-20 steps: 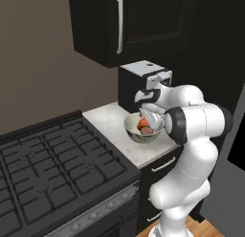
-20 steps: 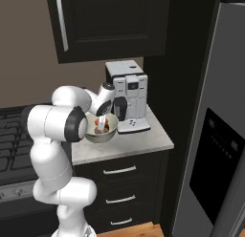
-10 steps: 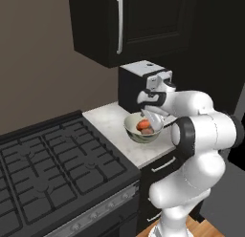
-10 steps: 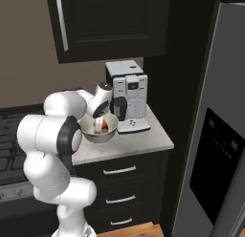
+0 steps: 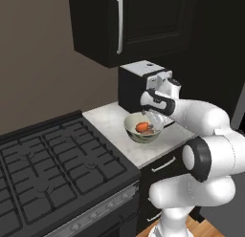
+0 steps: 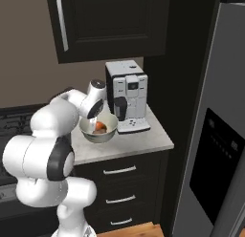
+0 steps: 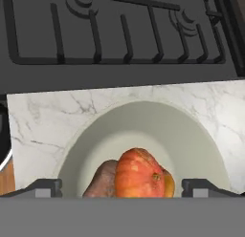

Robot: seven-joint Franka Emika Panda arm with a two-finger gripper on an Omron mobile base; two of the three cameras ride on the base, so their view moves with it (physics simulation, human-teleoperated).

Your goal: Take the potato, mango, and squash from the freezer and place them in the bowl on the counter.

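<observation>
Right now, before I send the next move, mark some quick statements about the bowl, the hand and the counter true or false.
1. The bowl sits on the counter beside the coffee machine. True.
2. The bowl is empty. False: an orange ribbed fruit and a brown piece lie in it.
3. The hand hangs over the bowl. True.
4. The fingers are clamped on the orange fruit. False: they stand wide apart at either side.
5. The bowl rests on the stove. False: it is on the stone top.

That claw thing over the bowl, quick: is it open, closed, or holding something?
Gripper: open, holding nothing, fingertips spread wide over the bowl.
</observation>
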